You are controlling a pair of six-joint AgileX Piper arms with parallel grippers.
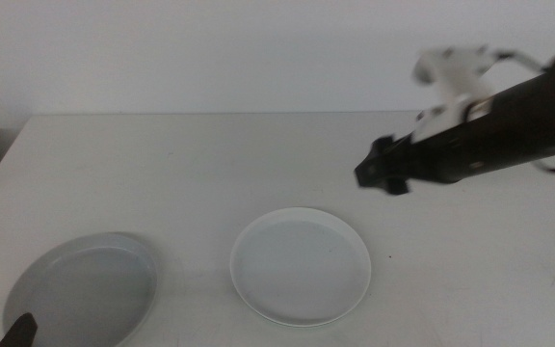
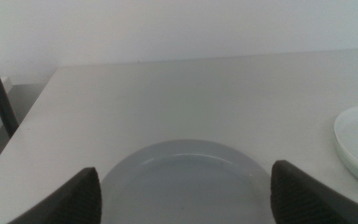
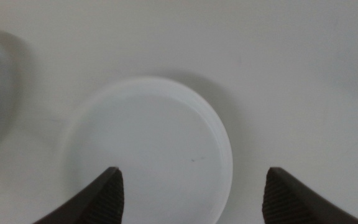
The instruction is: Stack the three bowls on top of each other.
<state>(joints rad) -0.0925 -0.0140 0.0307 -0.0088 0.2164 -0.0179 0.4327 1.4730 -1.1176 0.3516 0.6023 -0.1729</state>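
While both jaws gape empty, white table (image 1: pixel 210 173), pale wall (image 1: pixel 210 48), grey bowl (image 1: pixel 85 294), white bowl (image 1: pixel 300 267).

A plain indoor test space, like a robotics lab. A white table (image 1: pixel 210 164) stands against a blank white wall (image 1: pixel 210 48). A dark robot arm (image 1: pixel 489 135) reaches over the table.

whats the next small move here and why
Probably the left gripper should lower to the near rim of the grey bowl: its open jaws are still above it, and it sits apart from the white bowl. The right gripper hangs open above the table, holding nothing.
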